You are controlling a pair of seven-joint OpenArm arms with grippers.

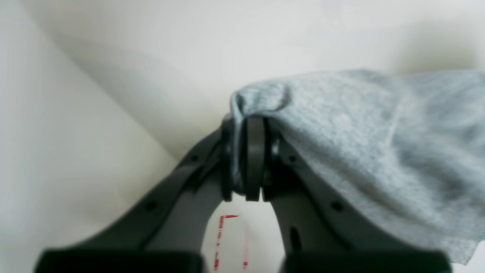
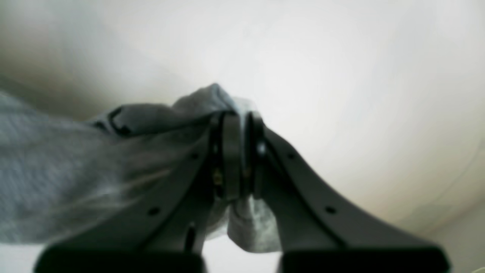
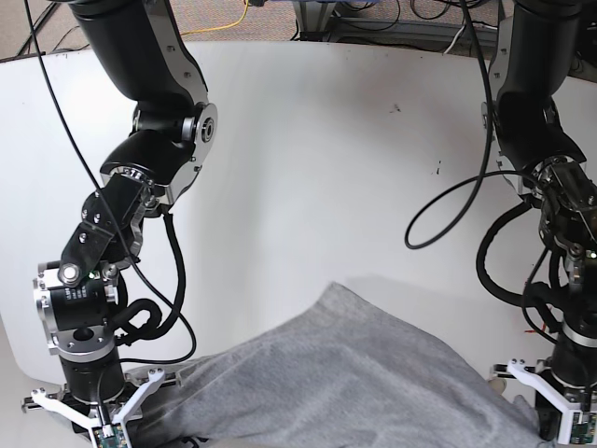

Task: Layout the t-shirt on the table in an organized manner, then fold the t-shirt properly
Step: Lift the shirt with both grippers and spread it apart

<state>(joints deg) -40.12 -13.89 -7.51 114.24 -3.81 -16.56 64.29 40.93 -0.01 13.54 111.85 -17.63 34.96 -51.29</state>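
Observation:
The heather-grey t-shirt (image 3: 354,373) hangs stretched between my two arms at the near edge of the white table (image 3: 326,140). In the left wrist view, my left gripper (image 1: 246,159) is shut on a bunched edge of the t-shirt (image 1: 360,144), and the cloth drapes off to the right over one finger. In the right wrist view, my right gripper (image 2: 238,151) is shut on another part of the t-shirt (image 2: 57,178), which spreads to the left; a black mark (image 2: 117,123) shows on a fold. Both grippers' fingertips lie at the bottom edge of the base view.
A red tape rectangle (image 1: 229,239) shows on the table under my left gripper. Black cables (image 3: 448,224) loop beside the arm on the right of the base view. Small dark specks (image 3: 395,108) mark the tabletop. Wires and floor lie beyond the far edge (image 3: 280,42).

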